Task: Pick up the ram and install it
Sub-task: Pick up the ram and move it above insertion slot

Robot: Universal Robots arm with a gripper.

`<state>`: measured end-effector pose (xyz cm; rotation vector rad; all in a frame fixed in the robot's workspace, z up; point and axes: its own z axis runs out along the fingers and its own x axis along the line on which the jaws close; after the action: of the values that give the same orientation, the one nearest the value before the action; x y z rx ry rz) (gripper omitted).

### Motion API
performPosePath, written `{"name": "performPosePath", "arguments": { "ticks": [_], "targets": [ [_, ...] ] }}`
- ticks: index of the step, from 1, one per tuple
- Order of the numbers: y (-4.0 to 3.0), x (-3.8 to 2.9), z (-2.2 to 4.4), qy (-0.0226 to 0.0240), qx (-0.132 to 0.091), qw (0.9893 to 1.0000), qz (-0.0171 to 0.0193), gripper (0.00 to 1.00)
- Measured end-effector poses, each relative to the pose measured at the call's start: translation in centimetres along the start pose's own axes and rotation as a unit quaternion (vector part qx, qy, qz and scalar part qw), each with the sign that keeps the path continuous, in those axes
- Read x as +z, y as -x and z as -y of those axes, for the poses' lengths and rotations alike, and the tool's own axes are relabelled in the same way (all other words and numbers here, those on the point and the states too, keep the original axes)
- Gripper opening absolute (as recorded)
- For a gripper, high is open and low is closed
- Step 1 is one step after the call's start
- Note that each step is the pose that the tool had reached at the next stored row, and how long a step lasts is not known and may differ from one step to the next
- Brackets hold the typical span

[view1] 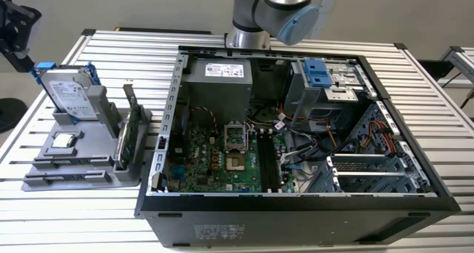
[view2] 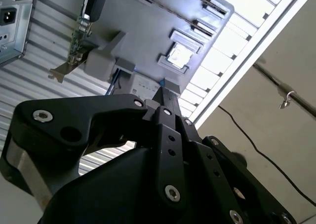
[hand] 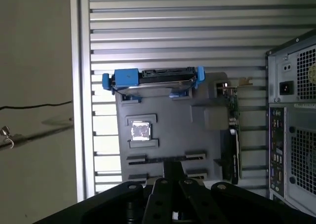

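Slatted aluminium table bearing an open computer case and, beside it, a grey parts holder; pale floor with a black cable past the table edge. Robot arm rises behind the case in the exterior view. Seen in the first wrist view, the gripper is poised over the holder, well apart from it; its fingers lie pressed together tip to tip in both wrist views. Directly ahead of the fingertips: the holder's two long slots. Farther ahead: a square silver chip in its recess, then a silver hard drive with blue rails, standing on edge at the holder's far end. To one side of the gripper, on the holder's edge nearest the case, a green card with a metal bracket stands upright. Inside the case, a motherboard lies flat with two dark memory slots side by side. Position of the ram cannot be told: the holder's long slots and the memory slots alike read as dark strips, and whether a stick sits in either is unclear.
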<state>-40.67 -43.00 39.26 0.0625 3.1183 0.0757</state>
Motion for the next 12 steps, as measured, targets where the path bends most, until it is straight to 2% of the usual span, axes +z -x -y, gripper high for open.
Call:
{"name": "performPosePath", "arguments": {
  "ticks": [12],
  "targets": [
    [0.05, -0.06, 1.13, 0.0001, -0.007, 1.0, -0.0003, 0.0]
  ]
}}
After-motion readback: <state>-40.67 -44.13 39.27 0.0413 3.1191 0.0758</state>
